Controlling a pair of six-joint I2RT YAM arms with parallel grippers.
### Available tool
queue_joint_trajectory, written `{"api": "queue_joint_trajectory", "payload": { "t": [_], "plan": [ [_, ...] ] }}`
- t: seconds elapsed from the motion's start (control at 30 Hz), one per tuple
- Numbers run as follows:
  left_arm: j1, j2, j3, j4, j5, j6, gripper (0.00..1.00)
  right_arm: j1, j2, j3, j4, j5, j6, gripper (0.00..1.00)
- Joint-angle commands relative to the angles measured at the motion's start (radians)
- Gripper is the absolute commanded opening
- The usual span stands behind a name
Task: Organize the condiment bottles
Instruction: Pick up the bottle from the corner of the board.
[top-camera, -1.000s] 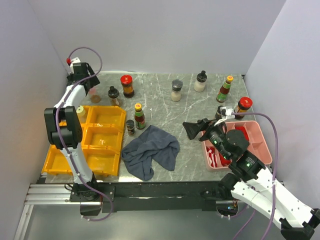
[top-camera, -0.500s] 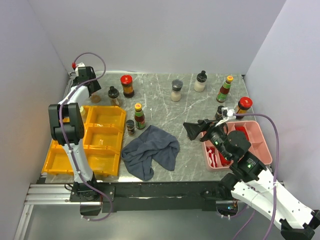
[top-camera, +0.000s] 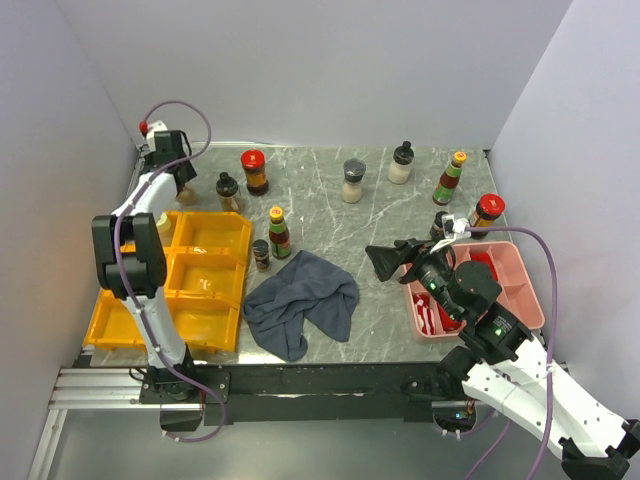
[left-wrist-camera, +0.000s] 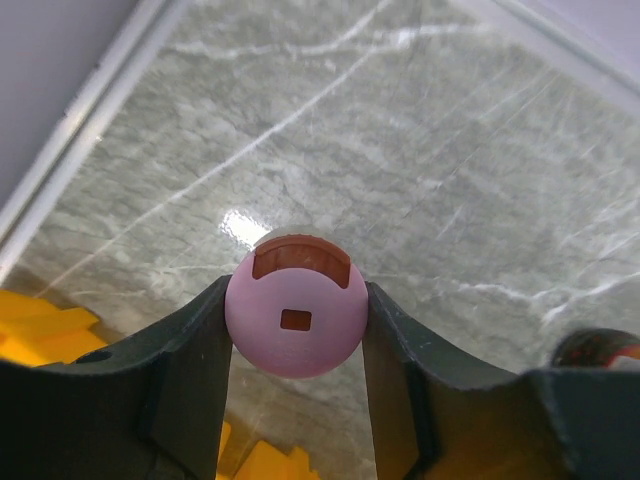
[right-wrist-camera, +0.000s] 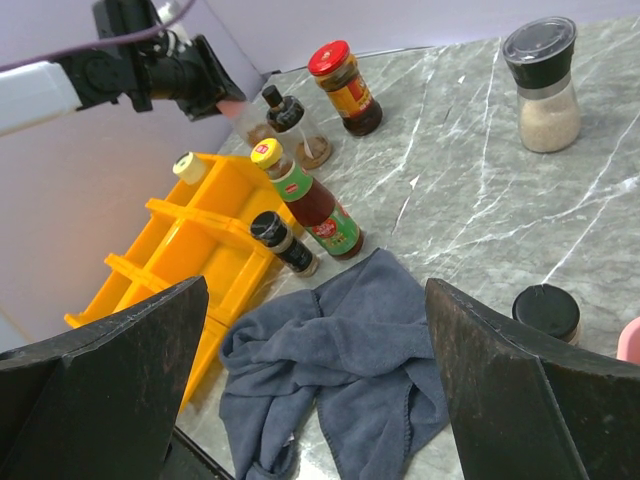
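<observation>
In the left wrist view my left gripper (left-wrist-camera: 296, 300) is shut on a pink-capped jar (left-wrist-camera: 296, 318), one finger on each side of the cap, at the table's back left corner (top-camera: 178, 178). Other condiment bottles stand on the marble: a red-capped jar (top-camera: 254, 171), a black-capped jar (top-camera: 228, 190), a yellow-capped sauce bottle (top-camera: 279, 232), a small black-capped jar (top-camera: 261, 254), a grey-capped grinder (top-camera: 353, 181) and an orange-capped bottle (top-camera: 450, 178). My right gripper (top-camera: 385, 258) hangs open over the table's middle right with nothing between its fingers.
A yellow compartment tray (top-camera: 205, 262) lies at the left with a pale-capped jar (top-camera: 160, 225) in it. A pink tray (top-camera: 520, 290) lies at the right. A dark grey cloth (top-camera: 305, 300) is crumpled at the front middle. Walls close in on the left, back and right.
My left gripper has closed on the pink-capped jar after settling over it at the back left. The right arm has not moved.
</observation>
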Motion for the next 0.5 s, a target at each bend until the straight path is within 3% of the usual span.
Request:
{"api": "queue_joint_trajectory", "payload": {
  "t": [0.0,0.13,0.23,0.47],
  "plan": [
    [-0.004,-0.117,0.074,-0.017,-0.064,-0.029,0.01,0.001,-0.001,0.000,0.034,-0.004,-0.010,0.96],
    [-0.004,-0.170,0.085,-0.077,-0.138,-0.061,0.01,0.001,-0.007,-0.002,0.036,-0.004,-0.013,0.96],
    [-0.004,-0.232,0.063,-0.135,-0.294,-0.147,0.01,0.003,-0.005,0.004,0.033,-0.006,-0.015,0.96],
    [0.013,-0.423,-0.138,-0.125,-0.436,-0.263,0.01,0.003,-0.007,0.004,0.028,-0.007,-0.021,0.96]
  ]
}}
